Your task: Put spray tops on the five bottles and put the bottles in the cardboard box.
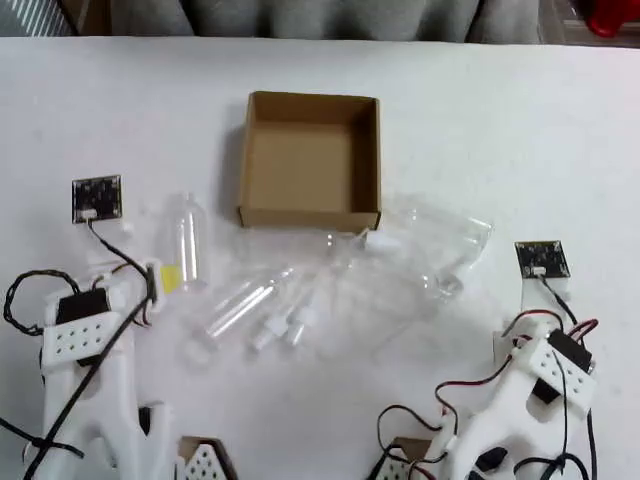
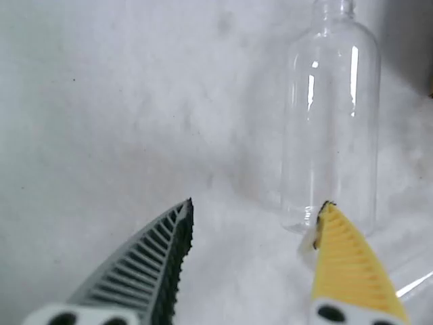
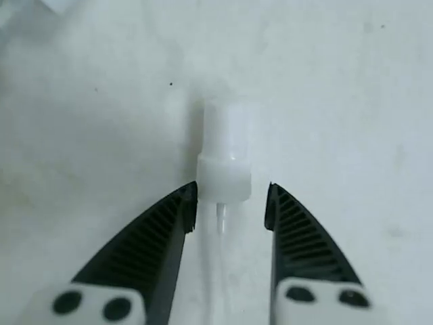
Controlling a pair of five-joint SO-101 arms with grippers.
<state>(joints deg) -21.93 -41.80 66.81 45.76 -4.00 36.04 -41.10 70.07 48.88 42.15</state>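
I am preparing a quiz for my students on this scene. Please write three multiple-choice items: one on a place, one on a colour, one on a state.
1. Where is the spray top by the right gripper? A on a chair; B on the table; C on the floor.
2. Fingers of the left gripper are: A both red; B both blue; C one grey, one yellow.
3. The box is: A empty; B full; C closed.
Key: 1 B, it lies on the white table; 2 C, both colours show; 3 A, its bare floor shows.
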